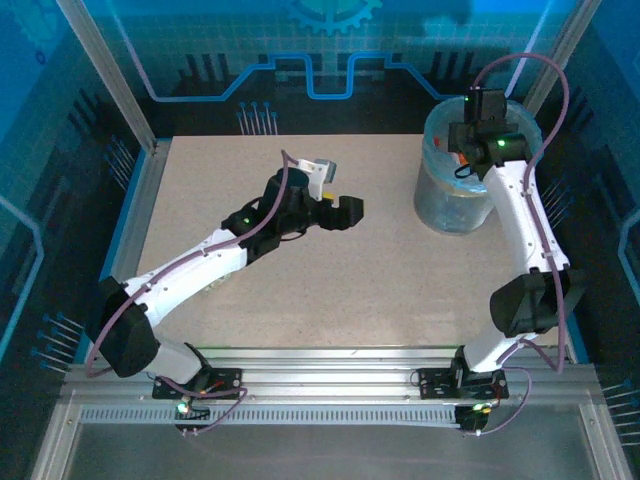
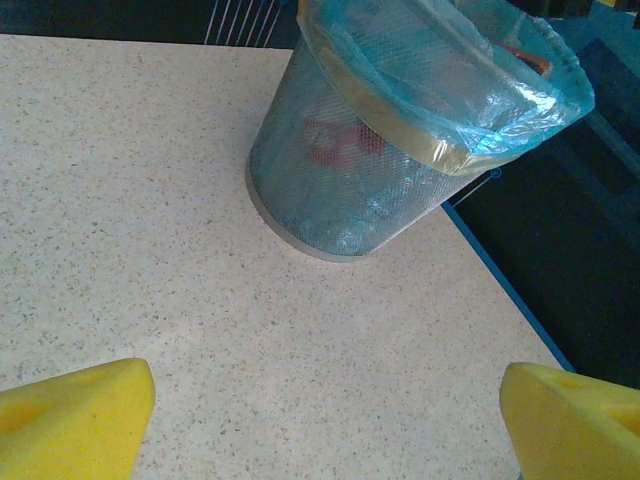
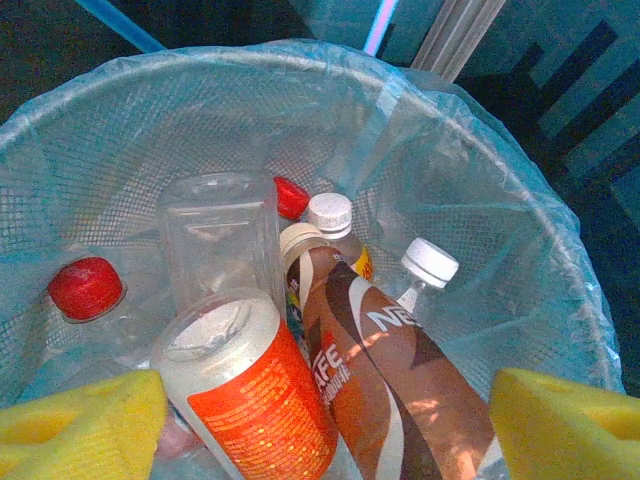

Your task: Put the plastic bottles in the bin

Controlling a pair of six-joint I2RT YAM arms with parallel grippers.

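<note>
The right pincer (image 3: 322,425) hangs over the round grey mesh bin (image 3: 520,200) lined with a pale blue bag, its yellow pads spread wide and holding nothing. Directly beneath it the plastic bottles lie heaped inside: a brown-labelled coffee bottle (image 3: 390,380), an orange-labelled white one (image 3: 250,390) and a clear red-capped one (image 3: 88,290). The drop looks done. It is best to rise straight up, clear of the liner's rim, before swinging away. The left pincer (image 2: 320,420), also wide and empty, hovers over the speckled bench (image 2: 150,200), with the bin ahead of it.

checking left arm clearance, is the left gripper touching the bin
Apart. The left wrist view shows bare table between the left gripper and the bin.
</note>
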